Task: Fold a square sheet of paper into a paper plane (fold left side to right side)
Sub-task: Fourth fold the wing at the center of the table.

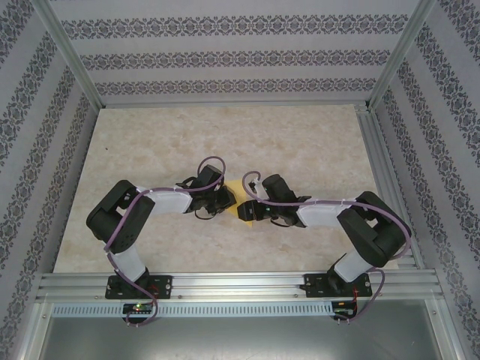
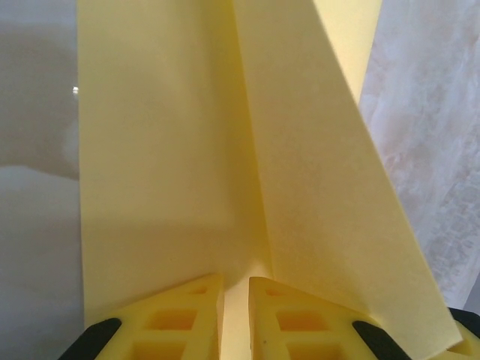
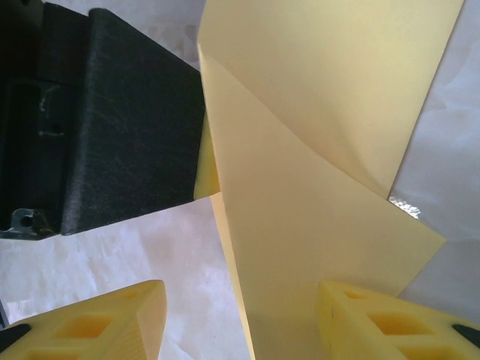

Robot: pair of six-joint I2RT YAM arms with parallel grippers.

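Sheet: yellow sheet (image 2: pixel 165 150) sits mid-bench (image 1: pixel 150 150) between both pincers, with a long crease running up it
Left pincer (image 2: pixel 236 292): fingers nearly together, slightly apart over the sheet, not clamped on it
Right pincer (image 3: pixel 240 292): fingers wide apart, with the sheet passing between them ungripped
Done: at least one fold creased, one flap raised
To do: flap looks not yet pressed flat; no dart shape, so most folds are undone

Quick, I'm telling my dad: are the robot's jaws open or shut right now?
Left gripper: jaws slightly open at the yellow paper.
Right gripper: jaws open, with the paper between them.
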